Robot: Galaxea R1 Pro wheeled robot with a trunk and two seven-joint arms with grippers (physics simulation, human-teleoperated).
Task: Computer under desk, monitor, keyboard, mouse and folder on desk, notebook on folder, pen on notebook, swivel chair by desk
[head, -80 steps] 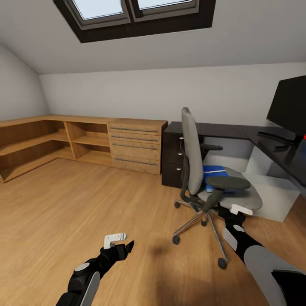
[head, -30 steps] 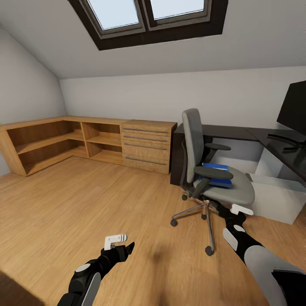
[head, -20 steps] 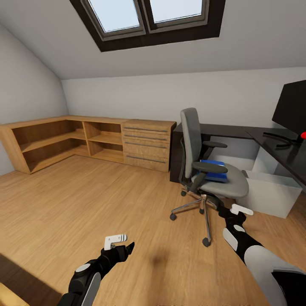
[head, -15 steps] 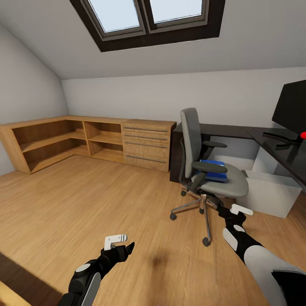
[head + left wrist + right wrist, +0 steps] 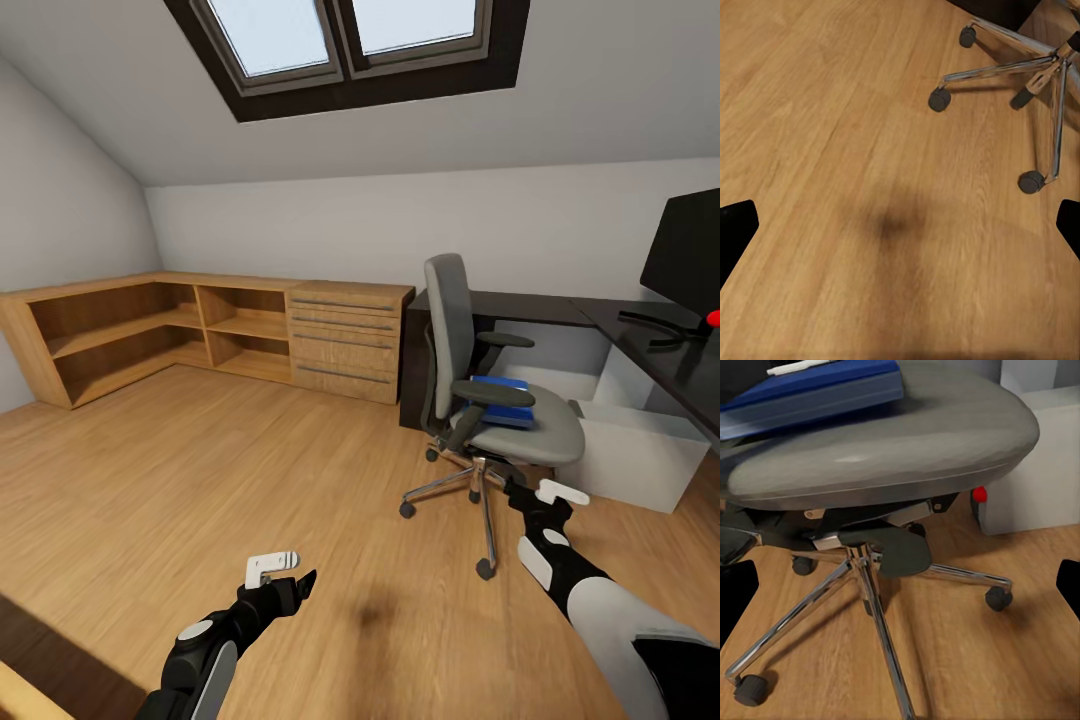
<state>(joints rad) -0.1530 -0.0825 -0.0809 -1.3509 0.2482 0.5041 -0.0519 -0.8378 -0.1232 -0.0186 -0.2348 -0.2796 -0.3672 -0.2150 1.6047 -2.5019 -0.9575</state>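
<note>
The grey swivel chair stands on the plank floor in front of the black desk. On its seat lies the blue folder, with a thin white object on top. At the right edge of the desk stands the monitor. Under the desk sits the light grey computer, its red light showing. My right gripper is open, low by the chair's star base. My left gripper hangs open over bare floor. Keyboard, mouse and notebook are out of view.
A low light-wood cabinet with shelves and drawers runs along the far wall to the left of the desk's dark drawer unit. A skylight is set in the sloped ceiling. Open plank floor spreads left of the chair.
The view pulled back and turned earlier, then held still. In the last half second my right gripper shifted slightly left and up toward the chair's base. The left arm stayed put.
</note>
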